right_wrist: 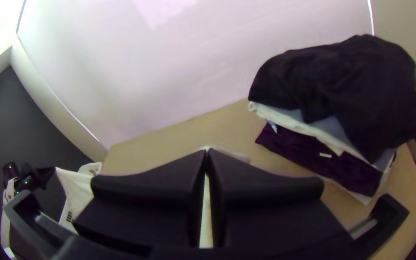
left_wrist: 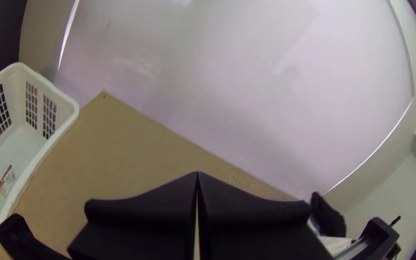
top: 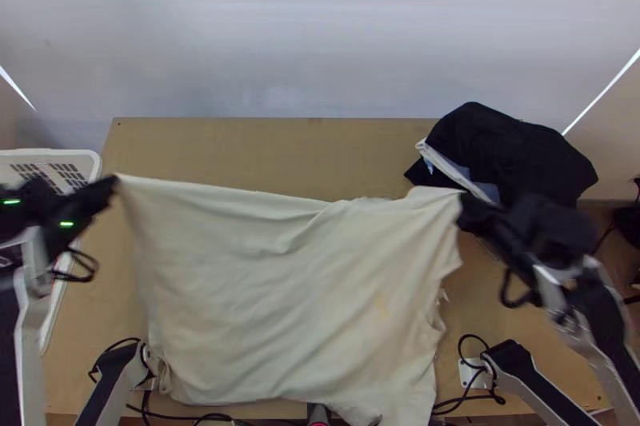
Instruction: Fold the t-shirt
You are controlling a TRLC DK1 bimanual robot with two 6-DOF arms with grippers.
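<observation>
Your white basket (top: 90, 161) at the table's left edge | your left gripper (top: 114, 181) clamped on one t-shirt corner | t-shirt (top: 280, 290) spread, lightly creased, between your grippers | your right gripper (top: 463, 199) pinching another corner | beside it, your clothes pile (top: 512, 146)

left gripper (top: 111, 186) and right gripper (top: 467, 206) blurred in top view, basket (top: 78, 156) cut off at its left edge, shirt (top: 280, 290) at its bottom, table (top: 232, 150) partly hidden beneath, label (left_wrist: 6, 180) too small to read
</observation>
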